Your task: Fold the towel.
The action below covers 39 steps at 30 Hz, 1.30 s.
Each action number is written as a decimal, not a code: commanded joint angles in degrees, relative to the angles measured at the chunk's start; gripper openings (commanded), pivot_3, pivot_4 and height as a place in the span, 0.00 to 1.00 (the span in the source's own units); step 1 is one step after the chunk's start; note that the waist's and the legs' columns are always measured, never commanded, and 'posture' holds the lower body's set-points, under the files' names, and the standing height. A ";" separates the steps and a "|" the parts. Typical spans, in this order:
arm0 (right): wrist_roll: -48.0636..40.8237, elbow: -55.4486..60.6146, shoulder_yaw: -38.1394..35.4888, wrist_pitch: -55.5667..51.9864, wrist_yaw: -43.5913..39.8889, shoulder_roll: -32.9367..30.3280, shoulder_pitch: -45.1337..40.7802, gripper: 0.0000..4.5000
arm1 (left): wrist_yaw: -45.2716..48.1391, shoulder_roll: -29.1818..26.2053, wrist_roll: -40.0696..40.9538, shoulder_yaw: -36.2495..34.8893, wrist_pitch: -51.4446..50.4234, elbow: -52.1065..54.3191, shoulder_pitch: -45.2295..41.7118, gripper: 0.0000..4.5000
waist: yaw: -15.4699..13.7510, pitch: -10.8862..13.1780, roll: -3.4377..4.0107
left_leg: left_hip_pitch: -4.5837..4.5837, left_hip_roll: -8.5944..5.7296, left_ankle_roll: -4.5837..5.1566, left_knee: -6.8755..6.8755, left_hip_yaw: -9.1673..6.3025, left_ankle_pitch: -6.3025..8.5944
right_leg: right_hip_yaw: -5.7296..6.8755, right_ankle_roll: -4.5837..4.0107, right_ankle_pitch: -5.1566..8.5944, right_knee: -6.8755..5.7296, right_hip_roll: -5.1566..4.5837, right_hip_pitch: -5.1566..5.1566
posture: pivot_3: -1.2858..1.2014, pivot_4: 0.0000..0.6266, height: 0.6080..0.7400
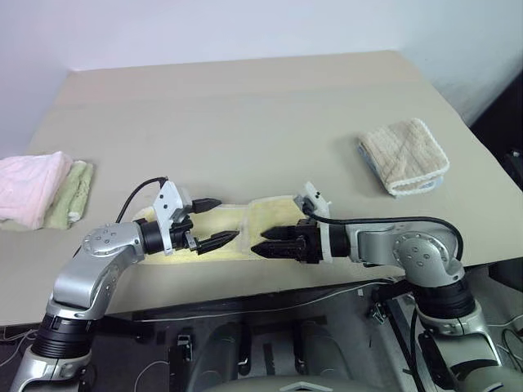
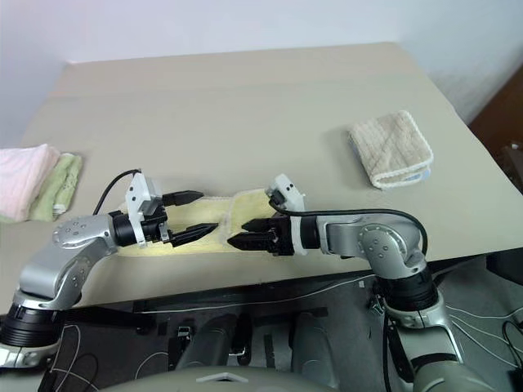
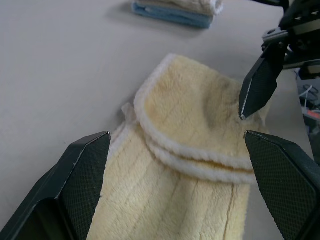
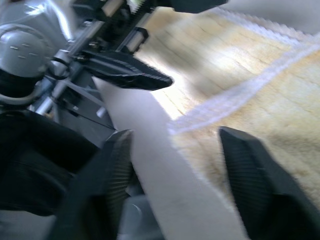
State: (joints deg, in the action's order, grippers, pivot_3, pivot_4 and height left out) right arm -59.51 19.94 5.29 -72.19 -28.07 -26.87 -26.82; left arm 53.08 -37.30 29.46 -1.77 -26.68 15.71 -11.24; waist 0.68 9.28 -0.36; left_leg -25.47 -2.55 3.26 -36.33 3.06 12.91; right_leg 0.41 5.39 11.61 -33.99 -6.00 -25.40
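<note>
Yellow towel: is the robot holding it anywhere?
No. The yellow towel lies partly folded on the table; the left gripper and the right gripper are open.

Your two head views look down from above the table (image 1: 245, 98), while each wrist view sits close over the towel (image 3: 190, 150), which all four share.

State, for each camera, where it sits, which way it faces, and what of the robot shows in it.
Left and right eye views: on the head, looking forward and down at the table; both arms show.
Left wrist view: along the open left gripper, over the towel.
Right wrist view: along the open right gripper, over the towel's edge; the left gripper shows.
Shared: the towel is in all views.
</note>
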 commanded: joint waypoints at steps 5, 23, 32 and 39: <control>-0.24 3.45 -8.60 7.78 -0.57 0.54 3.93 0.75 | 0.28 2.98 3.35 -1.89 0.01 -2.49 -5.94 1.00 | 0.05 0.00 -0.01 | 0.03 0.00 0.00 0.00 0.00 0.00 | 0.01 0.01 -0.01 -0.01 0.01 0.02 | 0.52 0.24 1.00; 13.37 2.52 -6.17 24.87 2.10 7.41 8.87 0.00 | 6.12 10.35 4.97 3.81 -1.99 -9.96 -16.49 0.00 | 0.00 0.00 -0.02 | 0.05 0.00 -0.02 -0.21 -0.02 -0.03 | 0.02 0.02 -0.01 -0.14 0.07 0.08 | 0.52 0.24 1.00; 24.96 -4.76 -2.76 31.86 5.82 10.81 6.93 0.00 | 7.76 10.80 2.03 8.71 -1.28 -9.01 -15.58 0.00 | 0.06 0.00 -0.02 | 0.05 0.00 -0.03 -0.21 -0.02 -0.03 | 0.01 0.02 -0.01 -0.16 0.07 0.07 | 0.52 0.24 1.00; 28.24 -8.77 -1.70 33.80 5.31 13.60 5.22 0.00 | 9.18 9.42 -3.48 13.18 2.13 -9.37 -11.81 0.00 | 0.14 -0.01 -0.01 | 0.06 0.00 -0.05 -0.15 -0.02 -0.04 | 0.01 0.01 -0.02 -0.17 0.09 0.04 | 0.52 0.24 1.00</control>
State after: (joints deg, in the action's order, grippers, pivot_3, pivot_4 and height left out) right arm -31.58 10.51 3.14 -39.50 -22.00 -14.05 -20.84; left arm 61.54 -27.35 27.17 10.72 -26.44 5.39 -23.48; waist 0.82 9.27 -0.36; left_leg -25.41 -2.55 3.21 -36.46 3.04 12.86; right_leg 0.41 5.40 11.60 -34.15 -5.91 -25.38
